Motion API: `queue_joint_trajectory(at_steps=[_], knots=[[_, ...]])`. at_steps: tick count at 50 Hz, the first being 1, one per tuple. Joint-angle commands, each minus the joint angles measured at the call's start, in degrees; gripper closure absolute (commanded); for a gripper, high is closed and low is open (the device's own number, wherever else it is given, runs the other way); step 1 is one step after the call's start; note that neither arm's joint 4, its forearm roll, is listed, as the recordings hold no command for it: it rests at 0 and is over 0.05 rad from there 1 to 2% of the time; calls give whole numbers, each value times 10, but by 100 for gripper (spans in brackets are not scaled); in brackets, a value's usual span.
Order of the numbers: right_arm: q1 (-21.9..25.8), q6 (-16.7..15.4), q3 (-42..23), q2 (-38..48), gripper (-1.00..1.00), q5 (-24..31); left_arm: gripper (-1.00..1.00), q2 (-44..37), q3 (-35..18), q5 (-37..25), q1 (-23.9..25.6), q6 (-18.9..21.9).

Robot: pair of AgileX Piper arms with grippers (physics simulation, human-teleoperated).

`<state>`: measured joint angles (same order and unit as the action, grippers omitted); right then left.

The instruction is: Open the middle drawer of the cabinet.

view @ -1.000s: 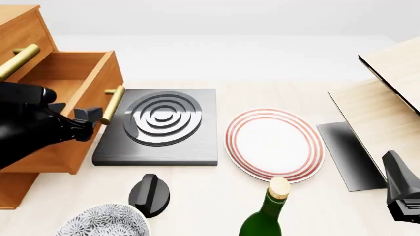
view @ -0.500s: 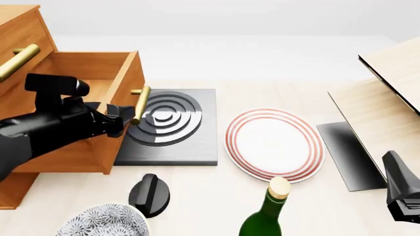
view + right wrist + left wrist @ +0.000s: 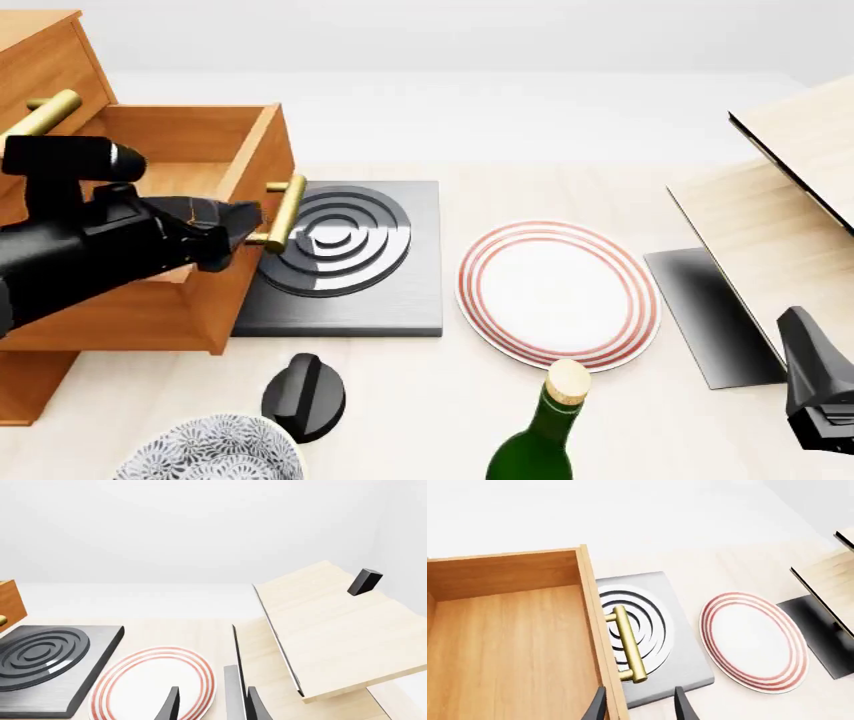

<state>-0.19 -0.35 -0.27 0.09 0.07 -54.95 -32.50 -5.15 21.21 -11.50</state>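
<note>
Standing pulled out over the hotplate (image 3: 334, 250), the middle drawer (image 3: 187, 190) has its handle (image 3: 284, 212) just right of the left claw (image 3: 238, 228), fingers apart; plate (image 3: 558, 293) farther right.

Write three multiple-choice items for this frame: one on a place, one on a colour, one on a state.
1. What lies under the front of the middle drawer?
A. the plate
B. the black burner slab
C. the bottle

2. What colour are the rings on the plate?
A. red
B. blue
C. green

3. How does the middle drawer stand?
A. shut flush
B. pulled far out
C. lifted out of the cabinet

Key:
1 B: the drawer's brass handle overhangs the burner slab in the front view.
2 A: red rings circle its white centre.
3 B: its bare inside shows, reaching out from the cabinet, with the left tool beside the handle.
</note>
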Motion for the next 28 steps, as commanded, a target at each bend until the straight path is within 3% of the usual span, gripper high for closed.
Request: queue_joint_trajectory(at_steps=[1, 8, 13, 14, 20, 22, 26, 28], knots=[[0, 0, 0, 0, -100, 0, -100, 166, -2, -36, -11, 71], [0, 0, 0, 0, -100, 0, -100, 287, 10, -88, -58, 110], [0, 0, 0, 0, -100, 0, -100, 396, 8, -139, -89, 167], [0, 0, 0, 0, -100, 0, -100, 450, 11, -163, -101, 189], [0, 0, 0, 0, -100, 0, -100, 549, 4, -218, -137, 180], [0, 0, 0, 0, -100, 0, -100, 549, -20, -194, -153, 215], [0, 0, 0, 0, -100, 0, -100, 549, -30, -182, -145, 194], [0, 0, 0, 0, -100, 0, -100, 549, 2, -155, -156, 203]])
